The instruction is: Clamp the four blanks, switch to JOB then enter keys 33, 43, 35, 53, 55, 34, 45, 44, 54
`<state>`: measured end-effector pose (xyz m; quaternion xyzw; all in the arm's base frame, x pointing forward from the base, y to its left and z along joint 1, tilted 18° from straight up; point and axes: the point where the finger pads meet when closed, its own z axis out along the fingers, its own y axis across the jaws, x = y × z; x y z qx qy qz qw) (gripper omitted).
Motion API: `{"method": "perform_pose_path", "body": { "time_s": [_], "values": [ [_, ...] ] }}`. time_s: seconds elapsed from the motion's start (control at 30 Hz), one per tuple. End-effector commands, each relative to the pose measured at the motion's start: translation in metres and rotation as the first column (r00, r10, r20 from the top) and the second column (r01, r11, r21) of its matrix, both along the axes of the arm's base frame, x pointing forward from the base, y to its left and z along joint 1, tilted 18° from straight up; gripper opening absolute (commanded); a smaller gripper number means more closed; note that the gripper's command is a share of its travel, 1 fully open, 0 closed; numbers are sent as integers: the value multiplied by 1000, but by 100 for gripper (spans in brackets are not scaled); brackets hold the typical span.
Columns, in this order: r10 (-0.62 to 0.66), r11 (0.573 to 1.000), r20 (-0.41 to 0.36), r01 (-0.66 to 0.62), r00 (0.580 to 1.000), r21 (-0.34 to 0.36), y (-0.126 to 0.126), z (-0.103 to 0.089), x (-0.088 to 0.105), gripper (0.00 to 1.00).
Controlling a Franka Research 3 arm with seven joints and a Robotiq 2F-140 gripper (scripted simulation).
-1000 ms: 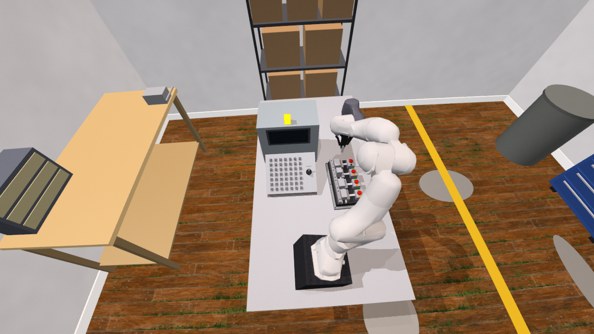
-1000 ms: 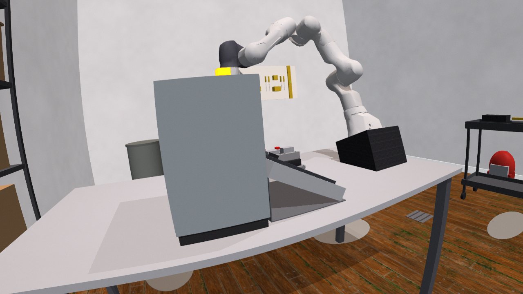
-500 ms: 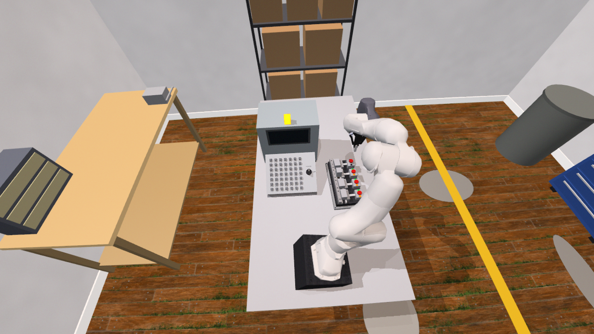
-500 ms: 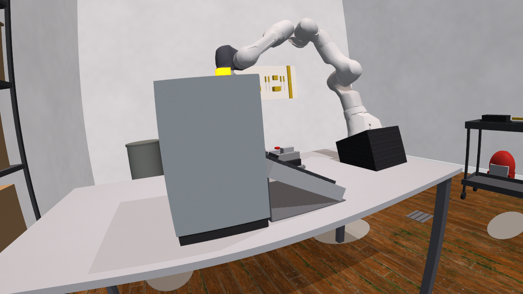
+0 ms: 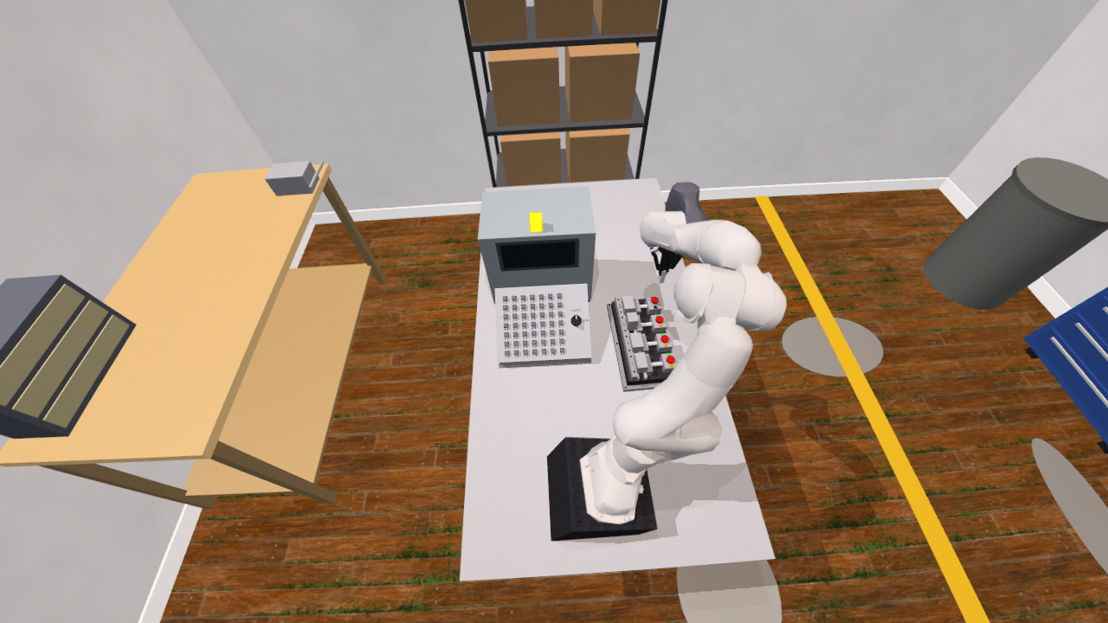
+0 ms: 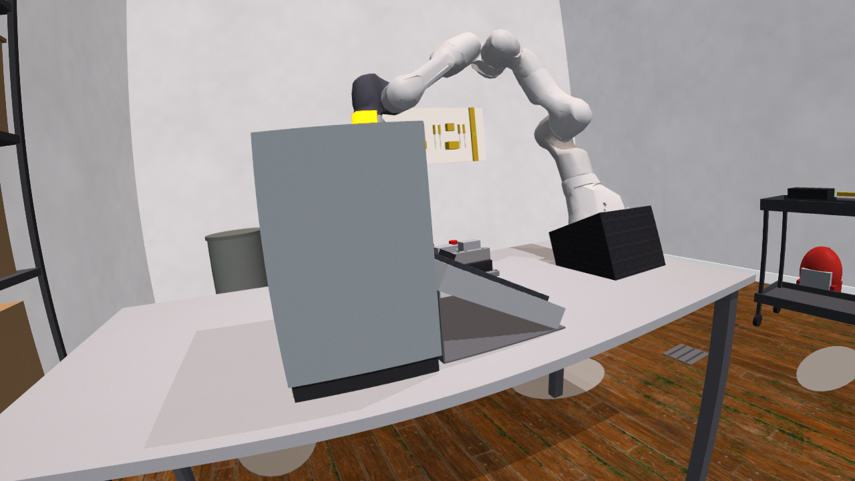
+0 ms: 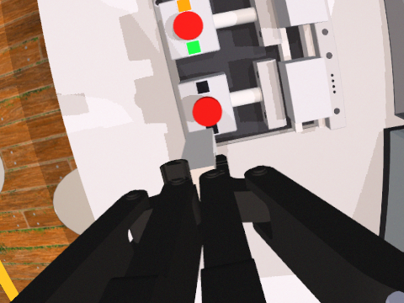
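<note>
My gripper (image 7: pixel 204 151) (image 5: pixel 663 268) is shut and empty, just off the far end of the vise fixture (image 5: pixel 624 363). In the wrist view its tips sit right before the nearest valve block. That block's red valve (image 7: pixel 207 111) (image 5: pixel 654 300) has both lenses dark, and a grey blank (image 7: pixel 308 91) lies on its rails. The second valve (image 7: pixel 188 25) shows a lit amber lens (image 7: pixel 183 5) and a lit green lens (image 7: pixel 194 47), with a blank (image 7: pixel 298 2) at its station. The cabinet's amber lamp (image 5: pixel 535 221) (image 6: pixel 365 117) is lit.
The keypad (image 5: pixel 534 327) with its selector (image 5: pixel 576 318) lies left of the fixture, below the grey cabinet (image 5: pixel 536 208) (image 6: pixel 347 251). The robot's black base (image 5: pixel 565 496) (image 6: pixel 606 242) stands at the table's near end. A shelf of boxes (image 5: pixel 563 85) stands behind the table.
</note>
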<state>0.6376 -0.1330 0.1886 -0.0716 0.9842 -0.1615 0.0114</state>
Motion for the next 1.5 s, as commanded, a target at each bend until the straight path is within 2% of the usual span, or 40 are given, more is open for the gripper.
{"method": "perform_pose_path", "body": {
  "time_s": [0.0,0.73,1.47],
  "values": [
    [7,1000,-7,-7,1000,2,0,-1,-1,0],
    [7,1000,-8,-7,1000,2,-2,-7,-1,0],
    [7,1000,-8,-7,1000,2,-20,-61,2,0]
  ]
}}
